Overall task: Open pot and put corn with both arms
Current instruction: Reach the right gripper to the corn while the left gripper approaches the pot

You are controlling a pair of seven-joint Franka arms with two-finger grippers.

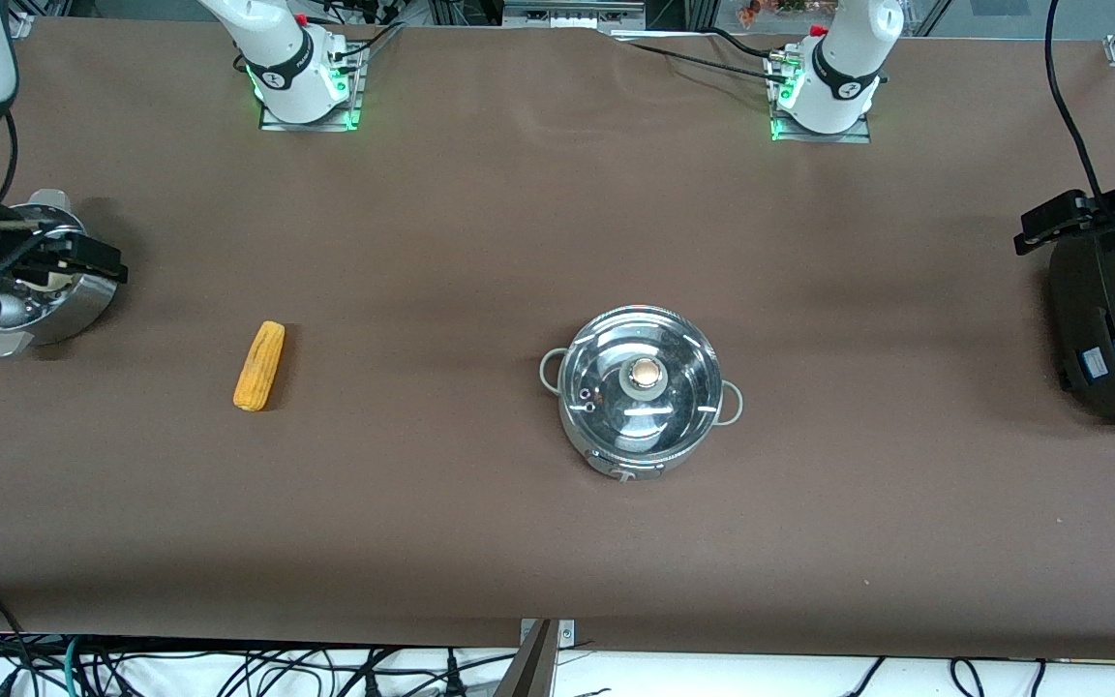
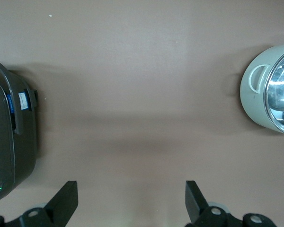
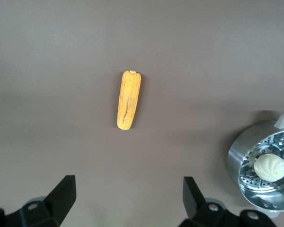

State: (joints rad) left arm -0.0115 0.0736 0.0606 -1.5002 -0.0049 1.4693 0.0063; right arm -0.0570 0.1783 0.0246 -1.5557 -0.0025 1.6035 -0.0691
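The steel pot (image 1: 640, 392) stands mid-table with its glass lid (image 1: 683, 382) on and the metal knob (image 1: 645, 373) on top. Its edge shows in the left wrist view (image 2: 267, 94). The yellow-orange corn (image 1: 259, 365) lies on the brown cloth toward the right arm's end, also in the right wrist view (image 3: 128, 100). My right gripper (image 1: 93, 259) hangs open and empty over the steamer pot; its fingers frame bare cloth (image 3: 129, 184). My left gripper (image 1: 1051, 221) hangs open and empty by the rice cooker, over bare cloth (image 2: 131, 189).
A steel steamer pot (image 1: 83, 305) with a white bun (image 3: 270, 166) in its perforated insert (image 3: 255, 165) stands at the right arm's end. A big black rice cooker (image 1: 1114, 319) stands at the left arm's end, also in the left wrist view (image 2: 9, 137).
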